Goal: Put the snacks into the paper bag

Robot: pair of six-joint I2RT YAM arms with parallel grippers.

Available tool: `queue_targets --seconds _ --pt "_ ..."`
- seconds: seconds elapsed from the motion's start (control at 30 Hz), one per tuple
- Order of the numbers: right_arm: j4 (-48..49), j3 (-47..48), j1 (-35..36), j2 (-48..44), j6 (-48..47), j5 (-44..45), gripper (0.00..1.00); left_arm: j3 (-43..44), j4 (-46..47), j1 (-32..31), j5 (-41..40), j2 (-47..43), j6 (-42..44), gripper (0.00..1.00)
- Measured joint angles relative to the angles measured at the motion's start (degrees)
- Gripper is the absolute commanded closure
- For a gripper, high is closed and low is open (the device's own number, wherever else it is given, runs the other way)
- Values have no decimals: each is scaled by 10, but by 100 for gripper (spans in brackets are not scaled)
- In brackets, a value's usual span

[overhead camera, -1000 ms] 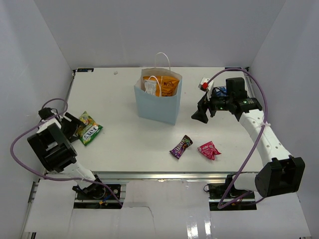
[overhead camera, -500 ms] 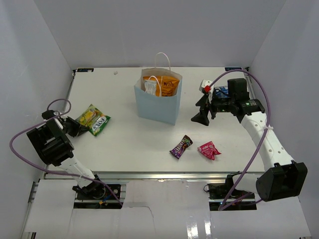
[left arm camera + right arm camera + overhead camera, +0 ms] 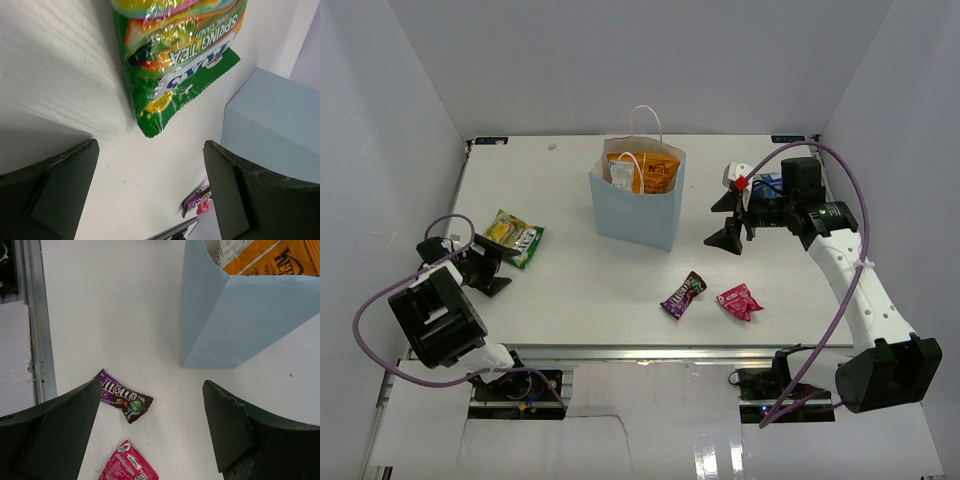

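Observation:
The pale blue paper bag (image 3: 638, 212) stands upright at the table's back middle, with the orange chip bag (image 3: 657, 176) and a white packet (image 3: 622, 172) inside it. The green-yellow packet (image 3: 515, 238) lies flat at the left. My left gripper (image 3: 493, 268) is open and empty just in front of it, with the packet (image 3: 175, 60) ahead of its jaws. The purple packet (image 3: 683, 294) and pink-red packet (image 3: 739, 301) lie at the front middle. My right gripper (image 3: 724, 220) is open and empty, raised to the right of the bag. A blue-white packet (image 3: 763, 184) shows partly behind it.
White walls close in the left, back and right sides of the table. The right wrist view shows the bag's corner (image 3: 240, 315), the purple packet (image 3: 122, 397), the pink-red packet (image 3: 127, 467) and the table's metal front rail (image 3: 32, 325).
The green-yellow packet has shifted a little up and right. My left arm has turned a little and its gripper now sits just short of the packet. My right gripper has risen slightly.

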Motion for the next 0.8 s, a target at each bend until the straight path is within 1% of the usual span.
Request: queue_targets --seconds 0.1,0.2,0.27,0.33,0.4,0.47,0.53,0.63,0.73,0.77,0.8 --pt "-1 -3 0 -7 -4 0 12 -39 20 1 6 -27 -33 2" --pt "-2 -3 0 -9 -7 -2 12 -43 33 1 -15 -34 -54 2" --pt "-3 -3 0 -9 -8 -2 12 -35 40 2 -44 -36 -59 2" --pt "-3 -3 0 -9 -10 -2 12 -17 49 2 -93 -31 -54 2" --pt "-3 -3 0 -9 -11 -2 12 9 59 3 -136 -14 -47 2" --pt "-3 -3 0 -10 -11 -2 12 37 75 3 -163 16 -40 3" --pt "-3 -3 0 -12 -11 -2 12 63 95 5 -166 49 -36 4" --pt "-4 -3 0 -16 -11 1 12 92 129 5 -147 91 -31 7" --pt "-5 -3 0 -17 -11 3 12 96 165 6 -120 110 -29 9" --pt "-6 -3 0 -17 -11 3 12 95 176 6 -111 115 -30 11" --pt "-8 -3 0 -17 -11 3 12 94 188 6 -102 119 -31 15"
